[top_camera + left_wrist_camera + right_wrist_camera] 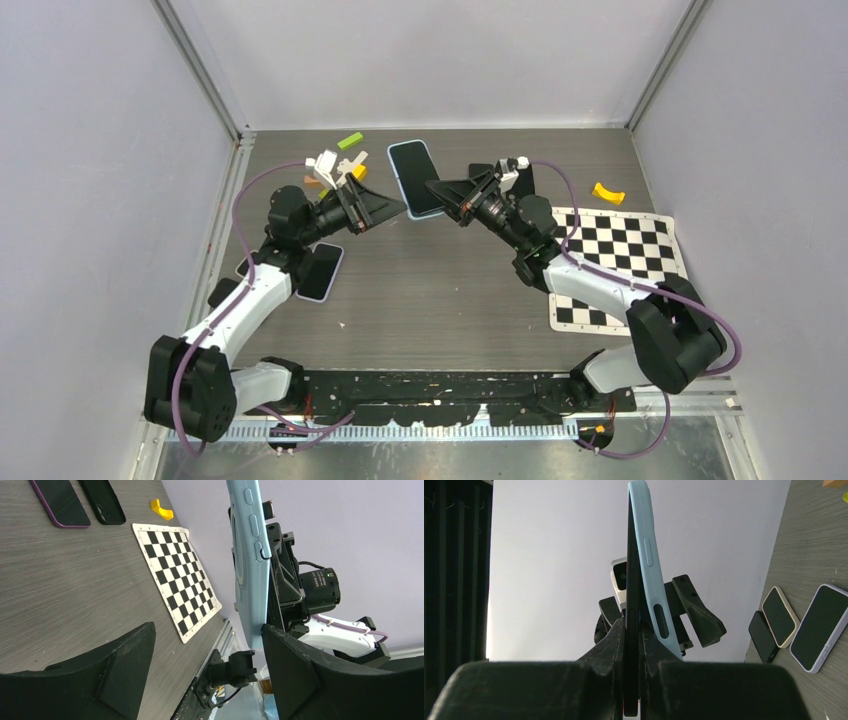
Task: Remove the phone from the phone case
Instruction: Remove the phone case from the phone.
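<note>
A black phone point(631, 595) in a light blue case point(651, 575) is held up roughly flat above the table's far middle point(413, 175). My right gripper point(632, 632) is shut on the phone's black edge. At that end the case stands off the phone, outside one finger. In the top view my right gripper point(434, 188) grips the phone's right side. My left gripper point(207, 665) is open wide. The case's edge point(248, 575) stands just beside its right finger point(295, 675), and I cannot tell if they touch. In the top view my left gripper point(398, 208) is at the phone's lower left.
A checkerboard sheet point(615, 255) lies on the right, with a yellow piece point(607, 193) behind it. A purple-cased phone point(320, 272) and a dark phone point(243, 268) lie under the left arm. A green block point(350, 141) and white-and-orange parts point(328, 168) sit at the far left.
</note>
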Available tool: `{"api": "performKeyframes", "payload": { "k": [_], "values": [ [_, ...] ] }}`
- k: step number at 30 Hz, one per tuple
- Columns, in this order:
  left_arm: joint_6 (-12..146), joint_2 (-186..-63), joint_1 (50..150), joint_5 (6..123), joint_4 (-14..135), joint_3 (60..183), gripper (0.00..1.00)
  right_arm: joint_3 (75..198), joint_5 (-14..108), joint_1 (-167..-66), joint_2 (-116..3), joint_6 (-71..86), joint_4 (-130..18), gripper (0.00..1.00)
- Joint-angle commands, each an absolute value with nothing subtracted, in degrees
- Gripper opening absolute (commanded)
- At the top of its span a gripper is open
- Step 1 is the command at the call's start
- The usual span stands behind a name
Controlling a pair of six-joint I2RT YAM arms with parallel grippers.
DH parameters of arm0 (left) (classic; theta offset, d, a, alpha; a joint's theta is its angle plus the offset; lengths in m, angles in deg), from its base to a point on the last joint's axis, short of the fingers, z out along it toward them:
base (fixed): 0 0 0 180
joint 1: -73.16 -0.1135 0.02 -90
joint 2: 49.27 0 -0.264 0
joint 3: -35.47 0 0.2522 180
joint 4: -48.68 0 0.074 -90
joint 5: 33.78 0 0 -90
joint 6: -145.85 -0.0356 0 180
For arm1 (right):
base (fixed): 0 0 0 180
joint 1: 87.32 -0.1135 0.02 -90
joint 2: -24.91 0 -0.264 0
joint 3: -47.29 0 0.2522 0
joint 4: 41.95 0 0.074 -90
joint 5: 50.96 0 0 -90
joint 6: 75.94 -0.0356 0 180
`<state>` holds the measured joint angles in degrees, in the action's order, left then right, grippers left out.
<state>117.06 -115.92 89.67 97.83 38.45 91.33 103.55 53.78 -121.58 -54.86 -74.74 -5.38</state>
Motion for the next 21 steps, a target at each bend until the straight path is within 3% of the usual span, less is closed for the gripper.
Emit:
{"api": "performKeyframes", "payload": {
  "k": [1,11,13,21],
  "values": [
    [113.5,-116.4,90.9,99.8,35.8,90.2,0.81,106.2,55.4,-122.0,-55.4,-77.3,4.0,0.01],
    [113.5,-117.7,90.9,100.2,33.4,89.7,0.81,106.3,55.9,-122.0,-57.3,-78.6,6.6,0.01],
    [113.4,-118.4,90.9,99.7,34.0,89.9,0.69,106.4,56.1,-122.0,-57.5,-78.7,7.0,0.01],
    [111.9,-122.5,90.6,97.3,34.7,92.8,0.03,106.9,57.0,-122.0,-57.7,-76.2,2.5,0.01]
  ]
}}
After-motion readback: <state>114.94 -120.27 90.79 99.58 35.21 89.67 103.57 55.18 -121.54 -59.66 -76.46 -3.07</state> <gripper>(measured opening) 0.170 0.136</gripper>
